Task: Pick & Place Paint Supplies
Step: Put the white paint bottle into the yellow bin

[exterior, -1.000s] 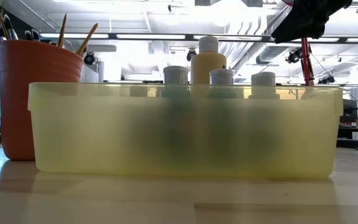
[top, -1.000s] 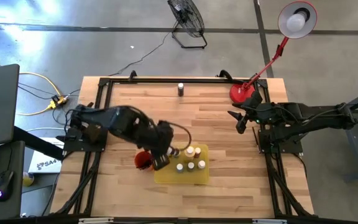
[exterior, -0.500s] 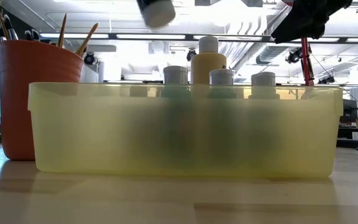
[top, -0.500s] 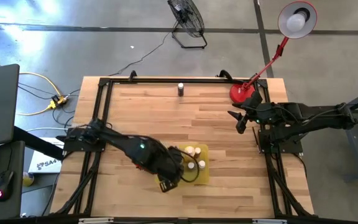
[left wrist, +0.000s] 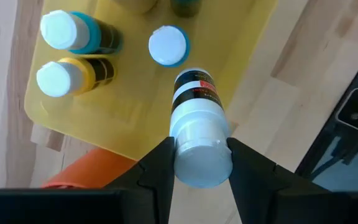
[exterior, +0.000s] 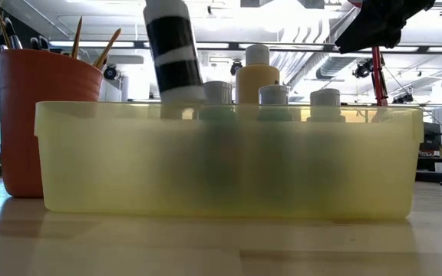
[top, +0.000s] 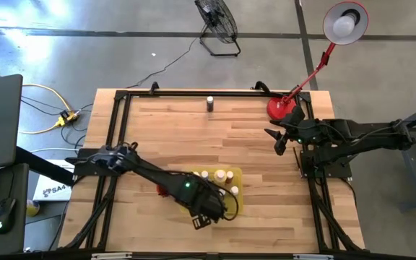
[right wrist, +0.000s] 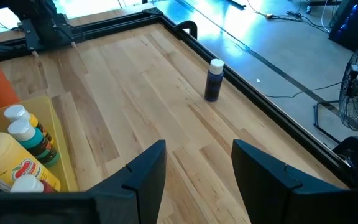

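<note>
We hold 1 dark bottle (left wrist: 196, 127) pinched by its pale cap in our left gripper (left wrist: 197, 163), hanging over the yellow tray (left wrist: 129, 115). Tilted, it could clip the standing bottles (exterior: 273, 96) and topple them. Our right gripper (right wrist: 194, 165) waits spread, far right.

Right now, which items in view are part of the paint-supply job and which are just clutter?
Job:
- black-labelled bottle held in the left gripper above the yellow tray
- bottles in the tray
- lone dark bottle at the table's far edge
- brushes in the red cup

Lying about:
- red desk lamp
- floor fan
- right gripper, waiting, open
</note>
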Controlling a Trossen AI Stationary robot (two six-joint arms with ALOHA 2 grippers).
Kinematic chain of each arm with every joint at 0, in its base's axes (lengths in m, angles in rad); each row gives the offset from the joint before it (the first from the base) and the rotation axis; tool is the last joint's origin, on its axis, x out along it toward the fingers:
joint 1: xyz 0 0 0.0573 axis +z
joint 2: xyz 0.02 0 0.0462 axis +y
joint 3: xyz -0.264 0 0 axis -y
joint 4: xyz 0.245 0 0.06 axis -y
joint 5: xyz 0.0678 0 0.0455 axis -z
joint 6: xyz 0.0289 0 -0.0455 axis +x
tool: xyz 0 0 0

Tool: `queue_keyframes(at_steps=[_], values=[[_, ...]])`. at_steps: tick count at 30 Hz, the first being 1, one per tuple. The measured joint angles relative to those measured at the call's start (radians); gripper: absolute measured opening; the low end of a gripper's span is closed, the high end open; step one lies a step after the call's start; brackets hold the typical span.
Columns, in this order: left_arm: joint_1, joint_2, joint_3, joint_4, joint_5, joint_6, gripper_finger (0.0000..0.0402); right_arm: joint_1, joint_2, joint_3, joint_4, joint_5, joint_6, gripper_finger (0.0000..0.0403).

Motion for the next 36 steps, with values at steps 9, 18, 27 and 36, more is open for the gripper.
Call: queue_keyframes(at_steps=[9,18,27,36], values=[[0.001,0.070,0.000,0.000,0.001,0.029,0.0124,0.000,0.000,0.000,0.000,0.000,0.001,0.0174],[0.022,0.127,0.000,0.000,0.067,0.080,0.0124,0.000,0.000,0.000,0.000,-0.001,0.052,0.0174],[0.062,0.132,0.000,0.020,0.080,0.122,0.0124,0.000,0.000,0.000,-0.003,-0.001,0.049,0.0174],[0.088,0.142,-0.006,0.050,0.130,0.166,0.0124,0.000,0.000,0.000,-0.042,0.000,0.049,0.0174]])
